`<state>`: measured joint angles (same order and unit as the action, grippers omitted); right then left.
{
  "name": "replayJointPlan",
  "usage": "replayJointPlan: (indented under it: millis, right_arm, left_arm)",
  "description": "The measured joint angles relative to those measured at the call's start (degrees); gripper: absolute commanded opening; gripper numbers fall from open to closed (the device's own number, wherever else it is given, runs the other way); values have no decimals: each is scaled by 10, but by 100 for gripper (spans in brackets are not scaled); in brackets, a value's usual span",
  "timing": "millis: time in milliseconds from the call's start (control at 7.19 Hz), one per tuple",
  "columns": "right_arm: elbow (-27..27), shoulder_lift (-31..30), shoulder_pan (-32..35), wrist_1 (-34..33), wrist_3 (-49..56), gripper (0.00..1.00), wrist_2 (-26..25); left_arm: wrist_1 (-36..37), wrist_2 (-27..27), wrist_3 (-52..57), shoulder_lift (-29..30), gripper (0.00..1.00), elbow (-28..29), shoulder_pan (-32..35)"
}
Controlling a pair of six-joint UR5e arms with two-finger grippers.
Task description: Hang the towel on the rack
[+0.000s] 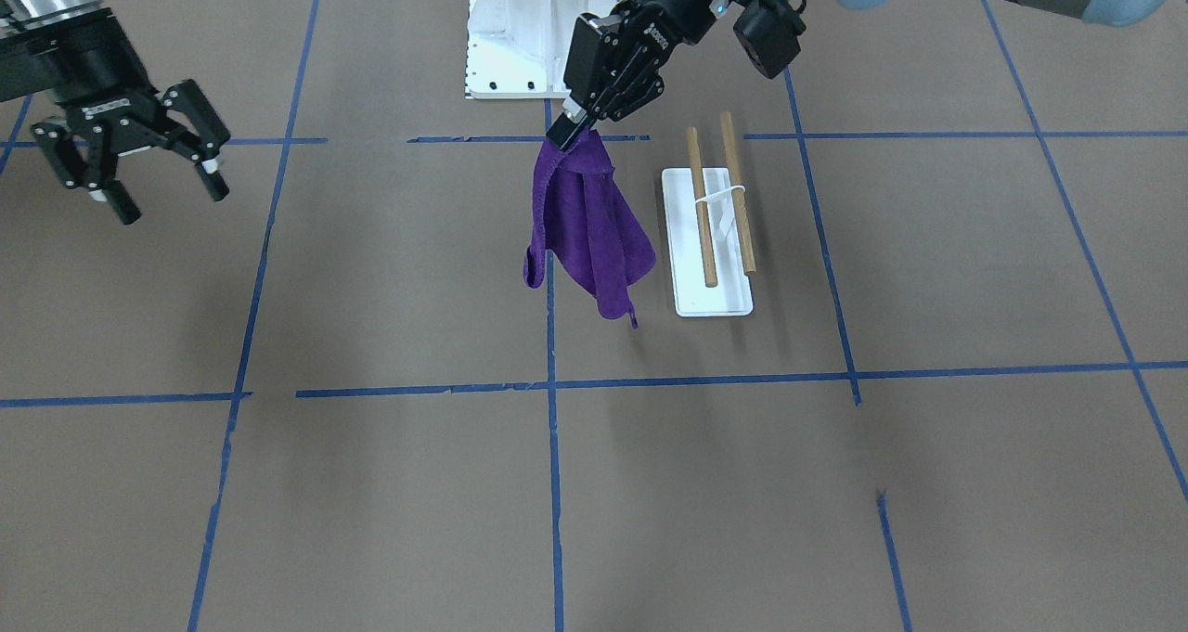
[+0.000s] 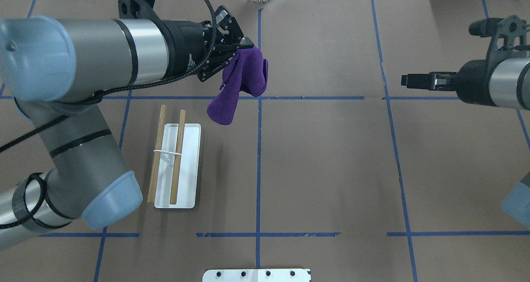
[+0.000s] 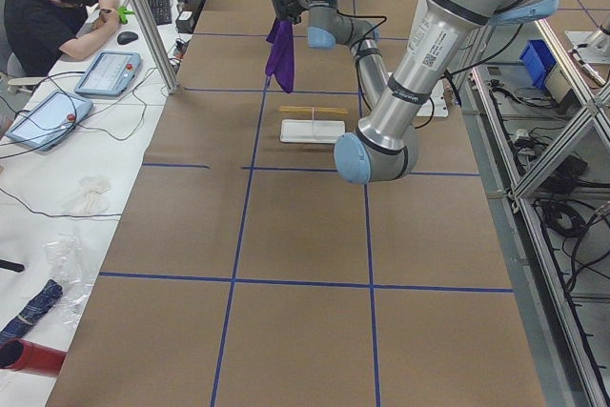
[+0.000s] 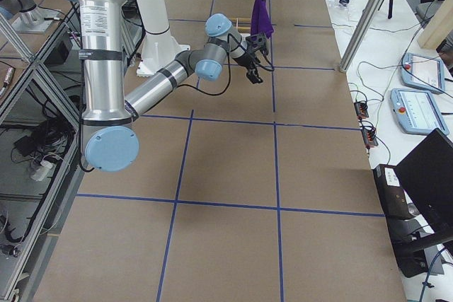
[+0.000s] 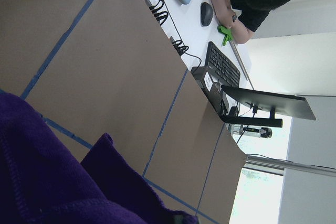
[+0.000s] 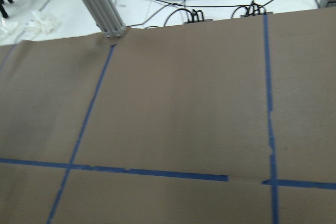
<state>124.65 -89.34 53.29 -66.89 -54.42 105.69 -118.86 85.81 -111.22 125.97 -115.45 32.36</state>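
Table (image 1: 371, 502): brown, with blue tape lines; you see the rack standing on it.
Left gripper (image 1: 568, 129): raised above the table, its fingers pressed together on the top corner of the towel.
Right gripper (image 1: 172, 200): well apart from the others, fingers spread wide.
Towel (image 1: 589, 233): purple; you see it hanging in the air from the left gripper, just beside the rack, not touching it.
Rack (image 1: 724, 298): flat white base, two wooden dowels side by side above it.
Loop tag (image 1: 633, 319): at the towel's lowest corner.

Purple towel (image 1: 589, 233) hangs bunched midair, near rack (image 1: 713, 298); rack upright, dowels (image 1: 702, 214) parallel.
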Motion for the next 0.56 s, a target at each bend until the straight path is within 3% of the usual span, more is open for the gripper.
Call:
replayJointPlan:
  millis: [278,557]
  right_arm:
    - [-18,0,99,-105,142,100,87]
    - [-30,-3,182,-206,296,100,143]
  left_arm:
    - [131,-132,30,0,0,-71,-87]
    - [279,-213,30,-1,0,-138,-156]
